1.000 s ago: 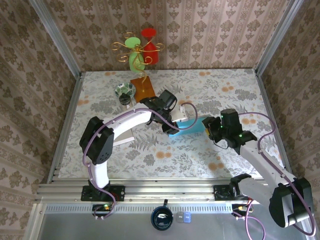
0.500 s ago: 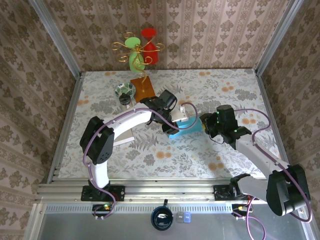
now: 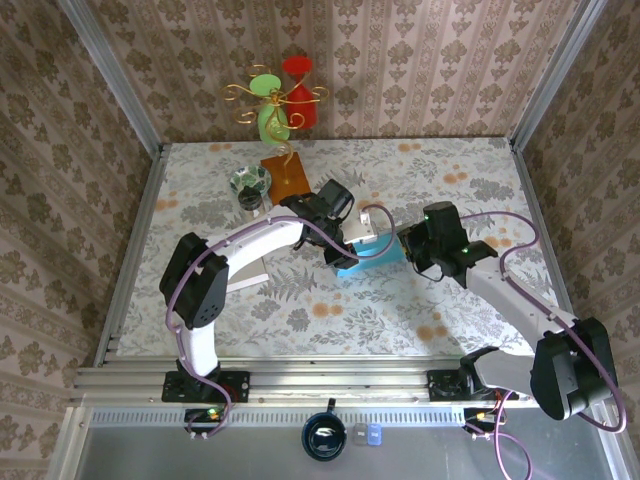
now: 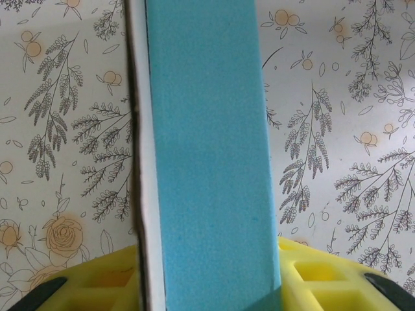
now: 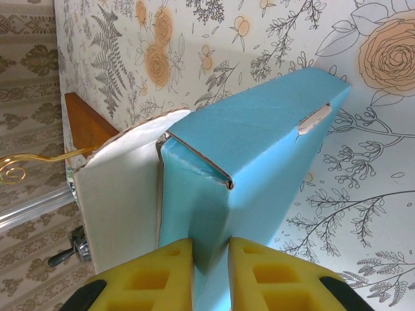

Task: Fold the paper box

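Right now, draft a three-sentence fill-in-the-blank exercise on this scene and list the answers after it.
1. The outside of the paper box is coloured ____.
2. In the right wrist view, the right end effector pinches a panel of the box between two ____ fingers.
3. Beside that panel, the box's inner face is ____.

Missing words: blue; yellow; white.

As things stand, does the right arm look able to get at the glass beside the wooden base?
Probably not. The right hand is pinching a wall of the blue paper box, and both the box and the left arm lie between it and the glass.
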`<state>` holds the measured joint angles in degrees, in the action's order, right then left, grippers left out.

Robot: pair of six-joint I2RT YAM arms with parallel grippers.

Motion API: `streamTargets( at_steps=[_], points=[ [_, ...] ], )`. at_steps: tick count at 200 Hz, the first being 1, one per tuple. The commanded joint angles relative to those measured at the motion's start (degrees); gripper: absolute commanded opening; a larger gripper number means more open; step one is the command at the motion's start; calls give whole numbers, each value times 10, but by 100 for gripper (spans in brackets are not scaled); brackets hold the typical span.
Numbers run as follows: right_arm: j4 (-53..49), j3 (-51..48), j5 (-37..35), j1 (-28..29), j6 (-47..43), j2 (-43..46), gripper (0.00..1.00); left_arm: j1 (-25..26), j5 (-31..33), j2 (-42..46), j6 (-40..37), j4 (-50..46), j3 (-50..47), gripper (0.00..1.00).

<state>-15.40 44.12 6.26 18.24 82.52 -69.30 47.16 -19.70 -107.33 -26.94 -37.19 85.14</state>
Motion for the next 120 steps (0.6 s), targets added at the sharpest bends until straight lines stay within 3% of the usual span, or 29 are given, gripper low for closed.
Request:
streamTargets(
  at_steps=[1, 72, 120],
  points=[
    [-83, -5, -16, 12, 2, -28, 21, -1, -26, 4, 9, 12, -6, 40],
    [-106, 12, -12, 22, 11, -36, 19, 6, -24, 0, 23, 21, -5, 39],
    [-110, 32, -10, 22, -28, -21, 23, 7, -21, -6, 23, 15, 1, 34]
  ],
)
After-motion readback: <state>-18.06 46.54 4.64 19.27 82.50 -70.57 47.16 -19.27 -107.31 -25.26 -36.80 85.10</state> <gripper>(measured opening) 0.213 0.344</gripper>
